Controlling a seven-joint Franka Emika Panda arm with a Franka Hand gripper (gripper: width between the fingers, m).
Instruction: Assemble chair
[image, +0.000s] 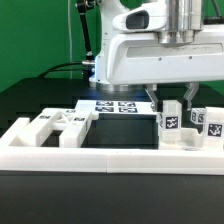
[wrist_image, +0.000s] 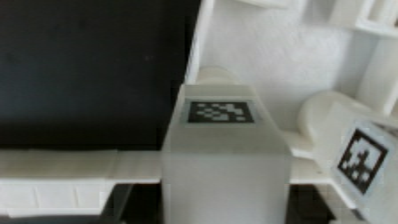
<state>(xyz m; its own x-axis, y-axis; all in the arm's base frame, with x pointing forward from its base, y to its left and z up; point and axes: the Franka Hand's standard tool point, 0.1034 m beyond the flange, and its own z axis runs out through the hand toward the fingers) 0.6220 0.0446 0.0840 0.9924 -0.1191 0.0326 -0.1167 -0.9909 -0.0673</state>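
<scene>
exterior view shows the claw (image: 173, 108) low over the cluster of white parts to the exterior view's right of the marker board (image: 115, 106). its two fingers sit close against the sides of an upright tagged chair piece (image: 170, 123). the narrow gap between them is filled by that piece, so i take it as gripped rather than merely straddled. the piece seems to stand up from a white base part, though its foot is hidden behind the low barrier wall (image: 110, 158), which runs across on the camera side of the board. two more tagged pieces (image: 205, 122) stand just beside the gripped one, on its far side from the marker board. the notched chair blocks (image: 55, 126) lie on the board's other side, to the exterior view's left, well apart from the claw. in the wrist view the gripped piece fills the middle with its tag facing the camera, and a neighbouring piece (wrist_image: 361, 157) stands close alongside. the step in hand has the claw holding one upright piece, low at the cluster. whether the next move is a carry to a mating part, and which part that would be, i cannot tell.
</scene>
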